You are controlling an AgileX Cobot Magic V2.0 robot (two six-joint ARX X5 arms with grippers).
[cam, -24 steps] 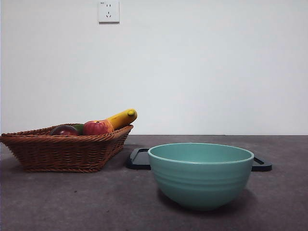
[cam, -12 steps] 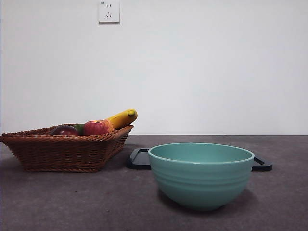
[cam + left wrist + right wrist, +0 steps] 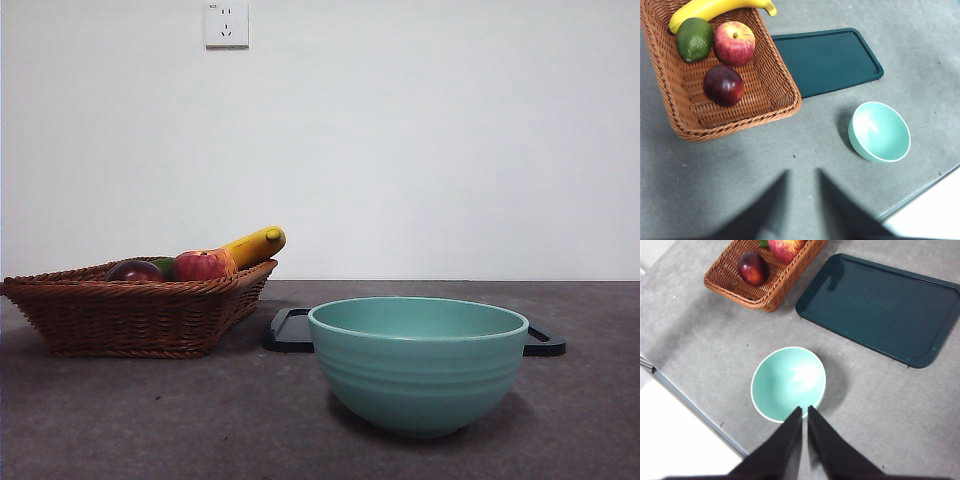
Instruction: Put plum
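Grey table [image 3: 840, 145], plum [image 3: 723, 85] (mid-basket [image 3: 785, 95])

A glossy dark maroon plum [image 3: 723, 85] lay in the brown woven wicker basket [image 3: 781, 85], upper left, beside a red-and-yellow streaked apple [image 3: 734, 43], dark green fruit [image 3: 694, 39] and yellow banana [image 3: 715, 8]. The bowl [image 3: 879, 132] was mint green, the tray [image 3: 827, 60] dark teal.

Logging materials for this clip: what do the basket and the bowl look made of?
The brown woven basket looks like wicker or rattan: interlaced strands, matte. The mint-green round bowl seems glazed ceramic, possibly plastic: smooth, with soft sheen and ridged bands outside.
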